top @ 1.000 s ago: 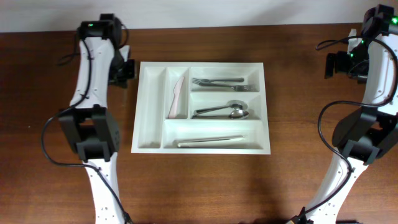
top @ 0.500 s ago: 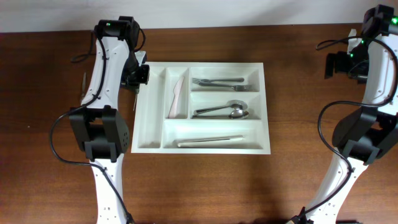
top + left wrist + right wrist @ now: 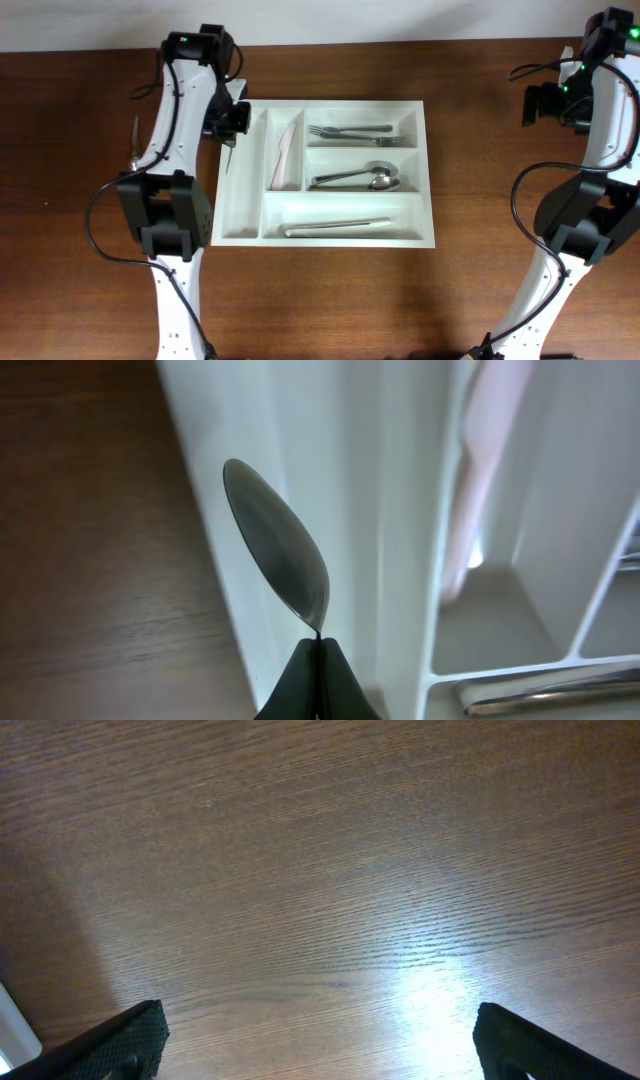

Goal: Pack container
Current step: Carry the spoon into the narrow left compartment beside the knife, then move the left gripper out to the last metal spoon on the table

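Cutlery is seen from overhead, sorted into a white tray [image 3: 325, 240] that lies flat at the middle of the brown table [image 3: 400, 300]. Forks [image 3: 350, 132] are laid in the wide compartment at twelve o'clock, spoons [image 3: 360, 180] in the middle one and a long utensil [image 3: 338, 227] in the one at six o'clock. A pale knife [image 3: 287, 150] is kept in the second narrow compartment. The narrow compartment at nine o'clock is bare. The left gripper [image 3: 229, 135] is held over the tray's ten o'clock corner, and a metal utensil [image 3: 227, 155] is pinched in it, hanging over the tray's left rim. A thin piece of cutlery [image 3: 135, 132] is left on the wood at nine o'clock, well apart from the tray. The right gripper [image 3: 545, 103] is parked at two o'clock, far from the tray.

From the left wrist, the left gripper [image 3: 320, 645] is shown closed tight on the thin end of the metal utensil [image 3: 277, 550] (its far end is a rounded oval, like a spoon's bowl), which is lined up with the tray's [image 3: 380, 480] left wall.

From the right wrist, the right gripper [image 3: 318, 1020] is seen spread wide with nothing between its fingers [image 3: 130, 1035], and only bare table [image 3: 350, 870] is seen beneath.
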Controlling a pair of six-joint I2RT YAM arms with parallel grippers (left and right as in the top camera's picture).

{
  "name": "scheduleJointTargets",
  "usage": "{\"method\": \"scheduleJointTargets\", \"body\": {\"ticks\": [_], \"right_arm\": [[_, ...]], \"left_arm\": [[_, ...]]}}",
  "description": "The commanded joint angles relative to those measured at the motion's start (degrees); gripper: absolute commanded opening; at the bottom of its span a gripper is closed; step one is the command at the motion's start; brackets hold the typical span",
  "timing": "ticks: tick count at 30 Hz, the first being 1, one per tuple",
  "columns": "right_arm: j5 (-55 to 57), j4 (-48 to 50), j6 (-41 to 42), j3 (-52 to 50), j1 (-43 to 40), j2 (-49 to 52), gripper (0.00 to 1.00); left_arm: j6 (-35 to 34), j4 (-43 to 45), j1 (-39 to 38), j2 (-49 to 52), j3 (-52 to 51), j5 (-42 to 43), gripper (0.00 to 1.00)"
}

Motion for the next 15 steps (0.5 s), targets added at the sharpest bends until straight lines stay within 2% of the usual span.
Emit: {"method": "scheduleJointTargets", "body": {"ticks": [1, 7, 9, 13, 15], "right_arm": [[-0.33, -0.02, -0.39, -0.24, -0.07, -0.22, 0.99], [-0.33, -0.02, -0.39, -0.24, -0.07, -0.22, 0.99], [-0.33, -0.02, -0.39, -0.24, -0.07, -0.22, 0.99], [-0.33, -0.02, -0.39, -0.24, -0.07, -0.22, 0.99], [-0.33, -0.02, -0.39, -0.24, -0.07, -0.22, 0.99]], "left_arm": [[0.63, 0.59, -1.40, 1.66, -0.07, 1.46, 0.02], [-1.77, 1.42, -1.86, 3.63, -1.64, 1.44, 0.02], [-1.79, 1.46, -1.84, 3.93, -1.64, 1.46, 0.05], [-1.75, 2.01, -1.84, 3.96, -1.64, 1.44, 0.36], [-1.73, 2.54, -1.84, 3.96, -1.64, 1.44, 0.65]]}}
